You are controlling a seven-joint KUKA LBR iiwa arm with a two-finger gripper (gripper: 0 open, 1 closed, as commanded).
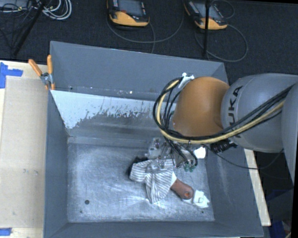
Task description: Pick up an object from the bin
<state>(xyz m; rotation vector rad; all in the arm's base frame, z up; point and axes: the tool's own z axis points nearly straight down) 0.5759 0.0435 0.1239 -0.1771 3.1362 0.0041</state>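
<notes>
My gripper (162, 157) hangs low in the bin, right of its middle, with its clear suction cups down on the top of a crumpled white cloth with grey stripes (153, 183). A small black object (136, 169) peeks out at the cloth's left edge. To the right of the cloth lies a brown cylindrical piece (181, 190), and a small white object (201, 199) lies just beyond it. The underside of the cups is hidden by the wrist and the cloth folds.
The arm with its orange cover and looped cables reaches in from the right and overhangs the bin's back right part. The bin's left half is bare grey floor, with the sloping walls all round.
</notes>
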